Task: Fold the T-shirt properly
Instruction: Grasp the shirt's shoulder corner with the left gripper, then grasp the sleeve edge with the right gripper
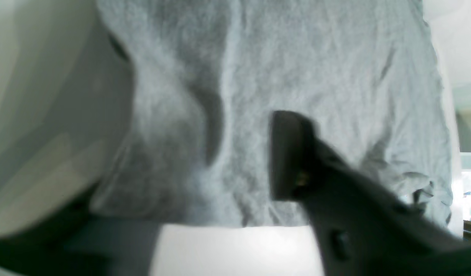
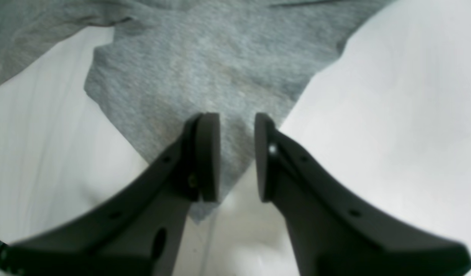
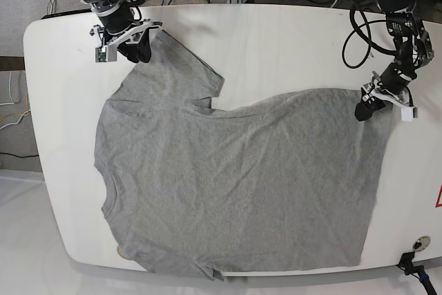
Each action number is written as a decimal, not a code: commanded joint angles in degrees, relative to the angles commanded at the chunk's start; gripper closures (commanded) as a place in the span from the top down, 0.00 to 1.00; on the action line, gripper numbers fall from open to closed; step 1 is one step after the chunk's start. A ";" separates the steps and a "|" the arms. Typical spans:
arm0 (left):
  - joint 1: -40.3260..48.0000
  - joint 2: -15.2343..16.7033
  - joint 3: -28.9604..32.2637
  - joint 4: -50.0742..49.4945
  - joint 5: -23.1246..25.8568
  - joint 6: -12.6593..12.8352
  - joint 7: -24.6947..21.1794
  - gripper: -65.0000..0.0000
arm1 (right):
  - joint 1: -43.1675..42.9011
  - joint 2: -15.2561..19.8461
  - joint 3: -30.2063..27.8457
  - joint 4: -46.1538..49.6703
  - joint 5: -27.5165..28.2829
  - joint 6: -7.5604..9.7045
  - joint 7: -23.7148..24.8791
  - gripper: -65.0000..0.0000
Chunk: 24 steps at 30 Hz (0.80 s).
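Here the T-shirt (image 3: pixel 235 184) lay spread flat across the white table (image 3: pixel 276 39), filling most of the base view, its neck toward the left edge. At upper left, the right tool (image 2: pixel 237 153) stood with its jaws a narrow gap apart, straddling the sleeve tip without yet pinching it. At mid right, the left tool (image 3: pixel 366 107) sat on the hem corner; both jaws showed in its wrist view, the left one's tip covered by cloth, so I could not tell whether it gripped cloth. To do this step well, I judged both tools should close on a single layer right at their corners, then lift together and level, keeping the far edge taut.
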 joint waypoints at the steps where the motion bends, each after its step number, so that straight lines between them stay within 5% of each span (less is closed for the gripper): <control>1: 0.00 -0.09 -0.09 0.00 0.00 0.09 -0.09 0.10 | 0.00 0.00 0.00 0.00 0.00 0.00 0.00 0.24; 3: 0.00 -0.09 -0.97 0.00 0.00 0.09 -0.09 0.00 | 0.00 0.00 0.00 0.00 0.00 0.00 0.00 0.24; 11: 0.00 -0.09 -3.87 0.00 0.09 0.26 -0.09 0.00 | 0.00 0.00 0.00 0.00 0.18 0.09 0.00 0.24; 16: 0.00 -0.09 -3.87 0.00 0.09 0.26 -0.09 0.00 | -0.44 0.00 0.18 0.00 9.85 0.09 -1.14 0.26; 21: 0.18 -0.09 -3.87 0.00 0.09 0.26 -0.09 0.00 | -1.67 0.00 0.35 0.00 21.54 -0.26 -3.87 0.72; 24: 0.18 -0.09 -3.87 0.00 0.18 0.26 -0.09 0.00 | -2.73 0.26 0.35 -0.09 26.11 -0.26 -3.87 0.75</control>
